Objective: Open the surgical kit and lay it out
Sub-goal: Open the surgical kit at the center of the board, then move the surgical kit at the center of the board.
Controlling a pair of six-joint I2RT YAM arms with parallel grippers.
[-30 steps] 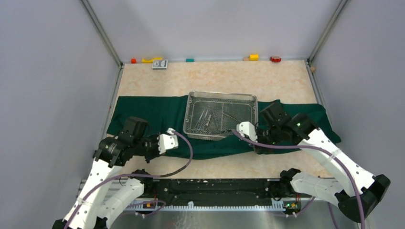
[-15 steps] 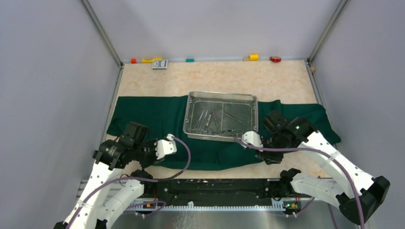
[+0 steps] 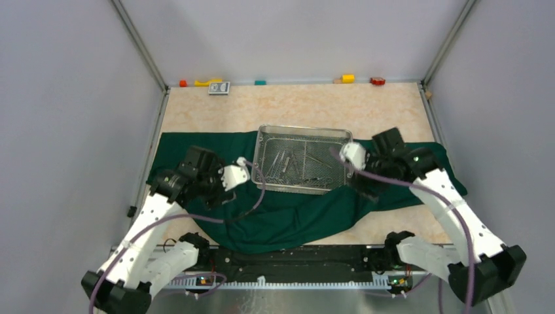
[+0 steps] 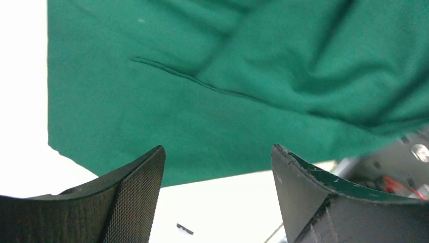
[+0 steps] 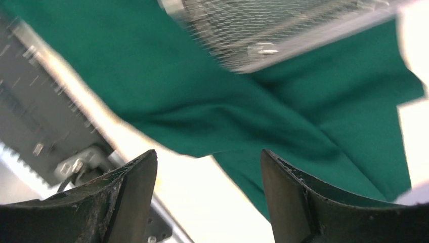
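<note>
Both the left gripper (image 4: 217, 157) and right gripper (image 5: 208, 157) have just let go, jaws apart and empty, lifting off the large dark green cloth (image 3: 288, 219), its near flap now drawn forward (still rumpled). The silver rectangular wire-mesh tray (image 3: 304, 129) sits uncovered on its middle, so unfolding looks nearly done.

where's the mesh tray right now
In the top view the wire-mesh tray sits just right of the table's centre, on the far edge of the green cloth, which spreads out to its left, right and near side.
</note>
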